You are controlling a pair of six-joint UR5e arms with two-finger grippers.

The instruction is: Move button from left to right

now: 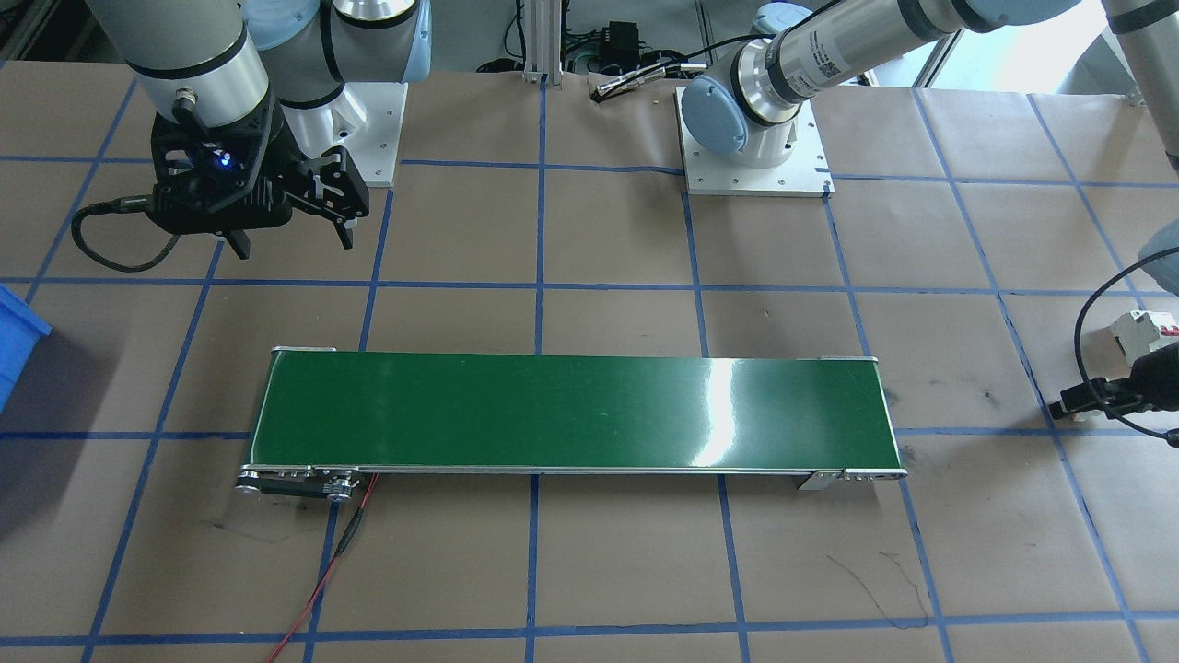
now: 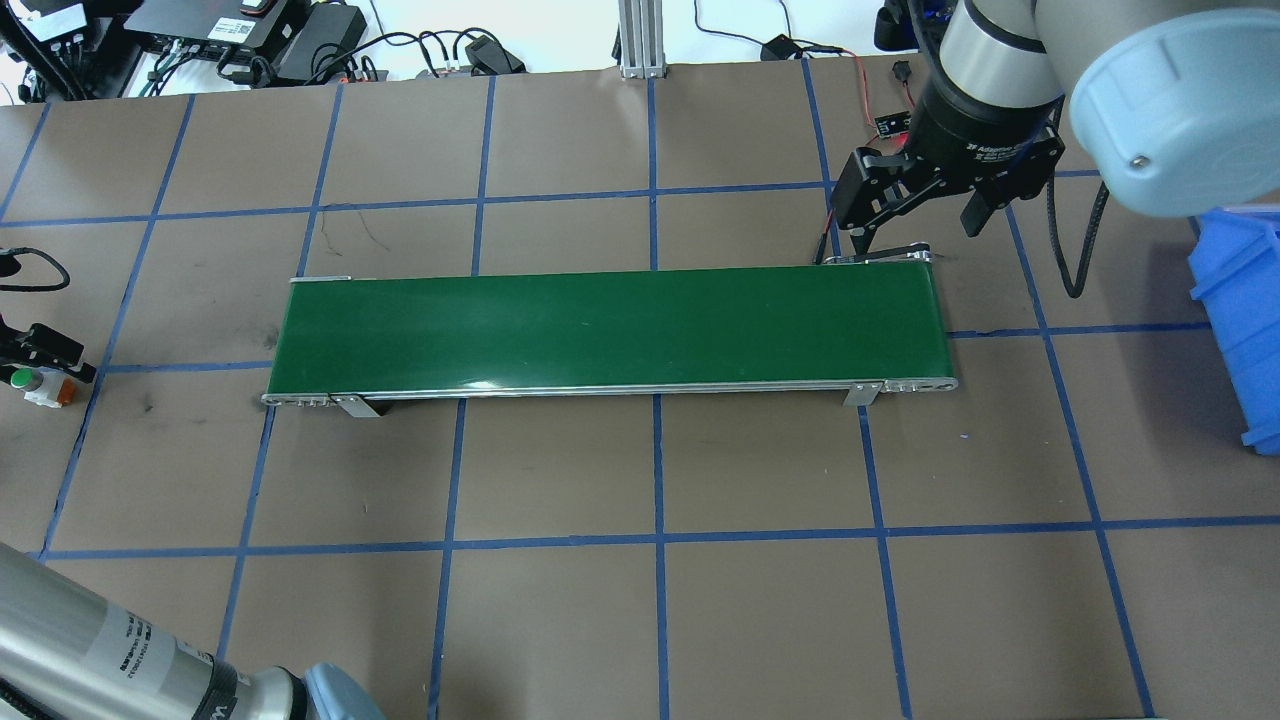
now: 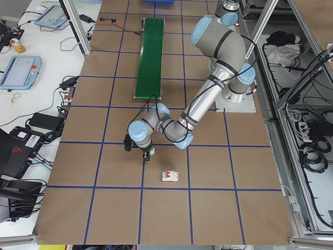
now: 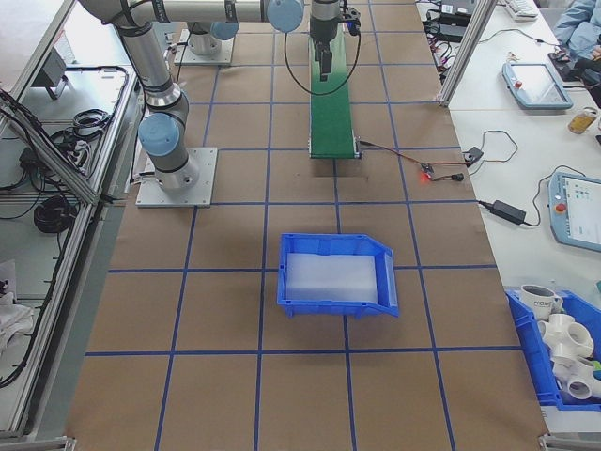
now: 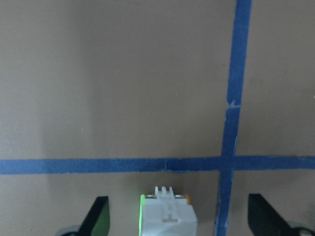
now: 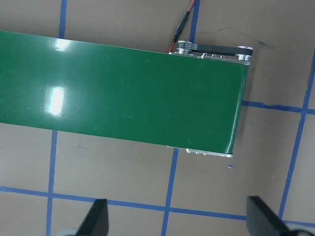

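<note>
Left tool (image 5: 177, 216) hangs low over the worktop (image 2: 640, 600) at the overhead view's left edge, fingers spread wide either side of the button (image 2: 38, 385), not touching it; the button lies on its side well apart from the green conveyor (image 2: 610, 330); right tool (image 2: 920, 215) hovers with fingers apart above the conveyor's right end, holding nothing.

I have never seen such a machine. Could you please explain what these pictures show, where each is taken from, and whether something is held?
Two robot arms work at a taped table. Four pictures come from fixed cameras around it, two from cameras on the wrists. A green conveyor belt lies in the middle. The left gripper has its jaws open on either side of the button, not yet gripping it. The right gripper hovers open near the belt's end, holding nothing. A white circuit breaker and a blue bin also sit there.
</note>
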